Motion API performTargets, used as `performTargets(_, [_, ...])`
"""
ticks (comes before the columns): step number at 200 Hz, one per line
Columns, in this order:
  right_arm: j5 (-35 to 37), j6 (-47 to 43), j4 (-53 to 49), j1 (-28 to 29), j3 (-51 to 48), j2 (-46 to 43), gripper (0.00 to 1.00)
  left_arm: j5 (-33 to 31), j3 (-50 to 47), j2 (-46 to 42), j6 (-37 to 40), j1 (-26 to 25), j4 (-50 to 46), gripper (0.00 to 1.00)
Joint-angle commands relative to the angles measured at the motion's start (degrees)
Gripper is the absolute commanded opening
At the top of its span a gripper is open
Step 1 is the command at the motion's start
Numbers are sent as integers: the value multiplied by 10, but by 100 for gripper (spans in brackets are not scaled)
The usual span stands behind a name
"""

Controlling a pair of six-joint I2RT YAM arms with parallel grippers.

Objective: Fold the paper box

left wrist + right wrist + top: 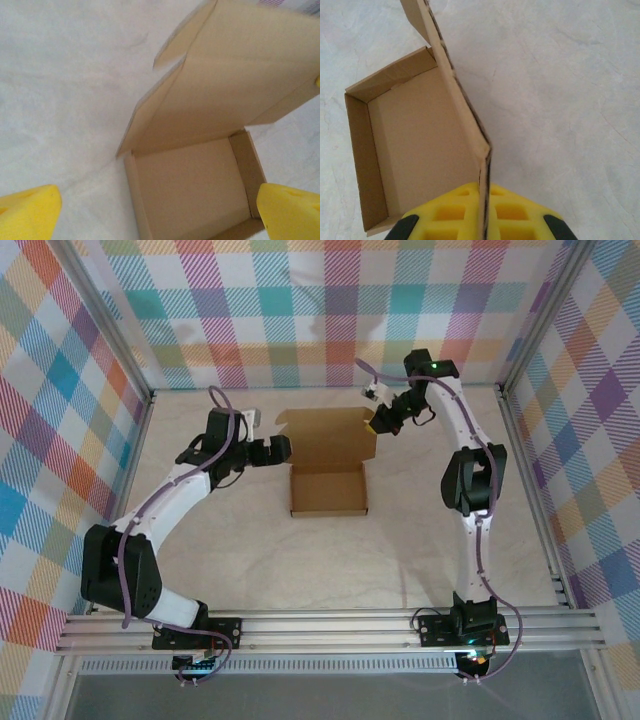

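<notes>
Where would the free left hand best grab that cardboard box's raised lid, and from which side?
Probably the left side flap of the lid on the paper box, coming from the left. It is a thin sheet standing edge-on toward the open left hand, so its fingers could straddle it. The right hand is shut on the lid's opposite edge.

The paper box (pixel 328 472) is plain, unmarked brown, with a darker cut edge. The pads (pixel 515 212) of the right gripper (pixel 484 200) are bright yellow, with black behind them. The left gripper (pixel 283 447) has yellow fingers (pixel 30 212) too. Beneath both grippers the table (pixel 420 540) is mottled cream. Beyond them the walls (pixel 60 440) are pastel plaid in orange, teal, purple and yellow.
</notes>
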Motion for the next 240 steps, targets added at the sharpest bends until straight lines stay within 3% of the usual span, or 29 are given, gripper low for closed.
performTargets(1, [-13, -49, 11, 8, -33, -40, 0, 12, 42, 15, 75, 5, 44, 100])
performTargets(16, [-24, -63, 14, 8, -60, -54, 0, 40, 59, 19, 148, 5, 36, 100])
performTargets(32, [-38, -68, 14, 9, -79, -62, 0, 19, 92, 32, 202, 5, -7, 100])
performTargets(51, [-41, -67, 22, 11, -97, -68, 0, 24, 167, 65, 274, 5, -143, 99])
performTargets(73, [-39, -67, 29, 12, -109, -72, 0, 69, 243, 101, 363, 5, -254, 75])
performTargets(91, [-38, -65, 28, 12, -107, -72, 0, 70, 264, 116, 443, 1, -295, 70])
performTargets(103, [-38, -62, 26, 12, -106, -72, 0, 45, 273, 123, 480, 1, -317, 60])
performTargets(115, [-38, -60, 27, 12, -106, -75, 0, 31, 289, 133, 498, 1, -342, 54])
performTargets(141, [-39, -59, 24, 12, -106, -78, 0, 23, 311, 161, 517, 5, -374, 54])
performTargets(156, [-41, -65, 14, 12, -106, -79, 0, 18, 315, 175, 523, 10, -370, 46])
performTargets(177, [-41, -65, 7, 12, -109, -80, 0, 36, 329, 193, 521, 22, -375, 45])
performTargets(215, [-41, -62, 12, 13, -111, -79, 0, 77, 338, 205, 519, 24, -369, 30])
performTargets(240, [-42, -61, 13, 13, -111, -79, 0, 86, 338, 209, 513, 24, -361, 26])
